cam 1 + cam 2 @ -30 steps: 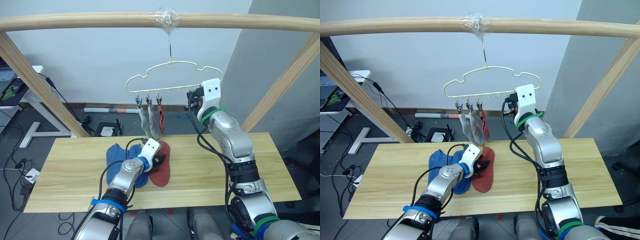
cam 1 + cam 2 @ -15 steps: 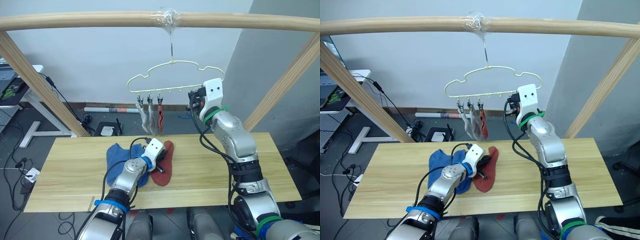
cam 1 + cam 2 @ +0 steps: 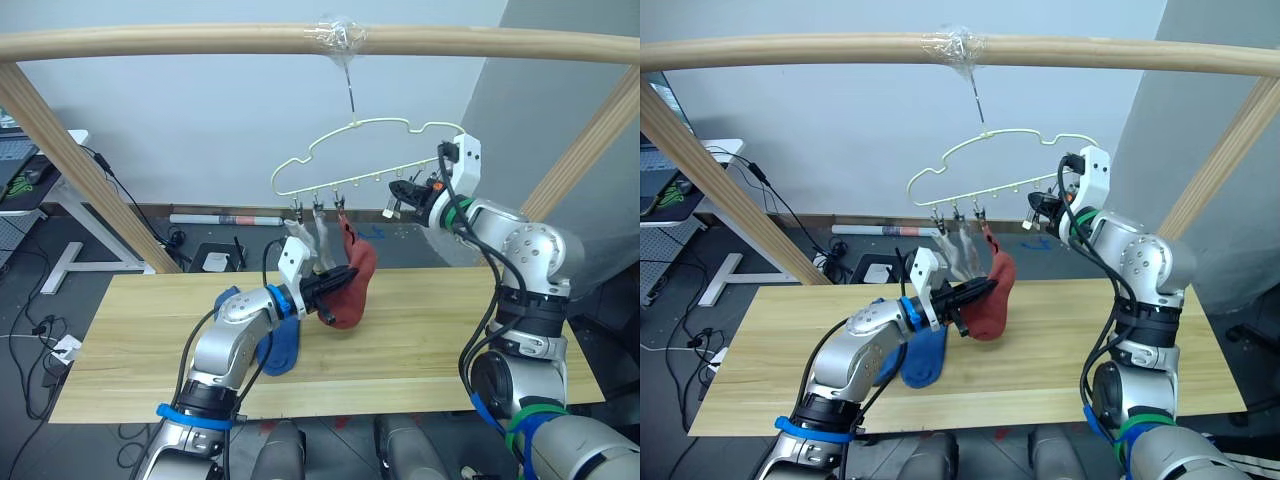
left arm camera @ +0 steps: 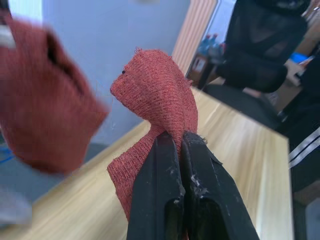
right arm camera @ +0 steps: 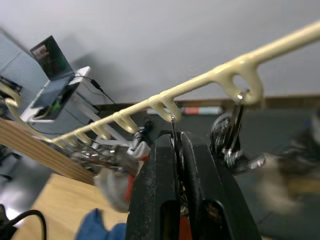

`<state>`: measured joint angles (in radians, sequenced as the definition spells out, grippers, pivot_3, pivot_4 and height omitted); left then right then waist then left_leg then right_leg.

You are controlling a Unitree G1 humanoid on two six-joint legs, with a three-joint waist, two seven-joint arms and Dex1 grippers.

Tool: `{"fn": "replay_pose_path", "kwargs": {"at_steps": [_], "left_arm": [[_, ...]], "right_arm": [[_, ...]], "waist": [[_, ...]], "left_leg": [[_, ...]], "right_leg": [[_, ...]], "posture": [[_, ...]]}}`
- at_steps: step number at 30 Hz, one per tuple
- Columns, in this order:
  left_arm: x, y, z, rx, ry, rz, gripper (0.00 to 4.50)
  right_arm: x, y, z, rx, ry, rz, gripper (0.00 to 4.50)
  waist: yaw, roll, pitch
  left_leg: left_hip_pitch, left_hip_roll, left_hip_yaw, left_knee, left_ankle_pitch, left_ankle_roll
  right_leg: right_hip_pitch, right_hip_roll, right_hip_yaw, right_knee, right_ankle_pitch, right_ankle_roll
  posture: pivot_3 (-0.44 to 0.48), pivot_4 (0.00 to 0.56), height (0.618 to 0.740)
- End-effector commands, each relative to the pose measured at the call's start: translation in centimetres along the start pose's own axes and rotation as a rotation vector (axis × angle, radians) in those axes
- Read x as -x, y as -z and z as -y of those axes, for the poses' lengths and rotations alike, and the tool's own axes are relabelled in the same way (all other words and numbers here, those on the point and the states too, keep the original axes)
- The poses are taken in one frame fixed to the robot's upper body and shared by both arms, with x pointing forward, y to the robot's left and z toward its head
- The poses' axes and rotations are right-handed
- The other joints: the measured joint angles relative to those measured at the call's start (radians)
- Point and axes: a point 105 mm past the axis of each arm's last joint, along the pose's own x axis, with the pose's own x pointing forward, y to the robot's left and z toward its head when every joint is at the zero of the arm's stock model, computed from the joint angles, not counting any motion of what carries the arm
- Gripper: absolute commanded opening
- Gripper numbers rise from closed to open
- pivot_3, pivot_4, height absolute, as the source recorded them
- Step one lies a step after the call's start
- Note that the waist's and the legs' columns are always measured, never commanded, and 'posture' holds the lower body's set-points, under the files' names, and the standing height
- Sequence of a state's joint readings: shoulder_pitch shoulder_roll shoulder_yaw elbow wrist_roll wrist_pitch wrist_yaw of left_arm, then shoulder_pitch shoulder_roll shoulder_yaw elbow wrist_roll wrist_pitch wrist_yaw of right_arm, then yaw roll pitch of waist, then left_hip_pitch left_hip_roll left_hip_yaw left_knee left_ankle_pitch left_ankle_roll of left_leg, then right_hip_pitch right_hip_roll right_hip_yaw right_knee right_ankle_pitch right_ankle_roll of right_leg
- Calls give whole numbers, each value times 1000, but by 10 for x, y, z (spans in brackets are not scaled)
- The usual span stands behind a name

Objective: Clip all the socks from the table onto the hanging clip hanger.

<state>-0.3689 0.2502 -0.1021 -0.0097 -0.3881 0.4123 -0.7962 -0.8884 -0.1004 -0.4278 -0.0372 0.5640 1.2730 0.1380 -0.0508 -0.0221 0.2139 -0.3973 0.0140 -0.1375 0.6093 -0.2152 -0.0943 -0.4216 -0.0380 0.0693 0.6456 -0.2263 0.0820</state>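
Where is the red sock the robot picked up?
The rust-red sock is pinched in the left gripper, lifted above the table, just below the clip hanger and right of the blue socks.

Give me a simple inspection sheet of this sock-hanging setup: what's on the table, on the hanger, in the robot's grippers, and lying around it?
Surface: wooden table, mostly bare.
Job's things: clip hanger hangs tilted from the wooden pole; two grey socks and one red sock clipped on it; blue socks lie on the table.
Clutter: nothing seen on the table.
Grippers: left gripper shut on a second red sock, lifted off the table; right gripper shut on a hanger clip.
Cables: black leads run along both arms; floor cables beside the table.
Surroundings: white wall, white desk at left.
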Motion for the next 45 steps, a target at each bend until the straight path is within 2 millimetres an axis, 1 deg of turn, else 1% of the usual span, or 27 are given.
{"fn": "replay_pose_path", "kwargs": {"at_steps": [1,5,6,12,23,28,32,35,42,45], "left_arm": [[-7,-17,7,-7,35,47,20],[-13,-22,7,59,37,71,20],[-14,-23,8,74,43,73,20],[-18,-29,9,150,72,89,20],[-22,-37,6,159,95,91,20],[-23,-39,7,154,109,94,20],[-25,-40,10,149,121,95,20],[-25,-41,9,151,121,100,0],[-26,-42,9,153,120,100,0],[-27,-41,7,149,116,93,0]], "right_arm": [[5,-2,0,-73,2,-23,0],[7,1,-6,-112,-15,-45,0],[8,2,-7,-122,-16,-48,0],[10,4,-9,-133,-16,-55,0],[14,10,-10,-118,-12,-70,0],[16,13,-14,-114,-29,-82,0],[15,11,-15,-122,-30,-76,0],[15,11,-17,-132,-44,-75,852],[20,5,-17,-132,-67,-69,3433],[25,-2,-18,-119,-87,-56,4480]], "waist": [[0,0,0],[1,0,0],[0,0,0],[-1,0,0],[-3,1,0],[-3,1,0],[-4,1,-1],[-4,1,0],[-6,1,0],[-7,1,0]], "left_leg": [[0,0,0,0,0,0],[-1,0,0,0,0,0],[-1,0,0,0,0,0],[0,0,0,0,0,0],[-1,0,0,0,0,0],[-1,0,0,0,0,0],[-1,0,0,0,0,0],[-1,0,0,0,0,0],[-1,0,0,0,0,0],[-1,0,0,0,0,0]], "right_leg": [[0,0,0,0,0,0],[0,0,0,0,0,0],[0,0,0,0,0,0],[0,0,0,0,0,0],[0,0,0,0,0,0],[0,0,0,0,0,0],[0,0,0,0,0,0],[0,0,0,0,0,0],[-1,0,0,0,0,0],[-1,0,0,0,0,0]], "posture": [[3,177,740],[3,177,740],[-5,167,740],[-10,165,740],[-19,158,740],[-19,158,740],[-19,158,740],[-19,158,740],[-19,158,740],[-27,163,740]]}}
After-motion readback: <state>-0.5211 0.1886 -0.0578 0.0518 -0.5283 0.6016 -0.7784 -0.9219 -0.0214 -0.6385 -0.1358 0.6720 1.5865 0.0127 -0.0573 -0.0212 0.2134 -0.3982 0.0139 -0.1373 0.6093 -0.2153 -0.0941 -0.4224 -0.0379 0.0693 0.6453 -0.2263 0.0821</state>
